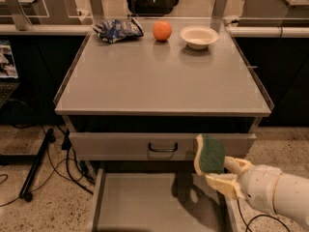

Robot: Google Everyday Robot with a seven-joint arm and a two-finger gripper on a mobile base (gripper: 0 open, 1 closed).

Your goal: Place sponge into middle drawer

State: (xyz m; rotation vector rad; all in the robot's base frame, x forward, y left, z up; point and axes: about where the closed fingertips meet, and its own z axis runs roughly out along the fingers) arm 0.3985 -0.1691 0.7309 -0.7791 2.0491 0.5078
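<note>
The sponge (209,154), pale yellow with a dark green face, stands on edge in my gripper (219,170) at the lower right. The gripper is shut on its lower part, cream fingers (223,183) below and beside it. The sponge hangs above the right part of the open middle drawer (154,207), a wide grey tray with a flat floor and thin walls. It is in front of the grey drawer front with the black handle (162,148).
On the grey table top (159,76) at the back stand a blue snack bag (117,30), an orange fruit (162,31) and a white bowl (199,36). Cables and a black stand leg (36,163) lie on the floor at left.
</note>
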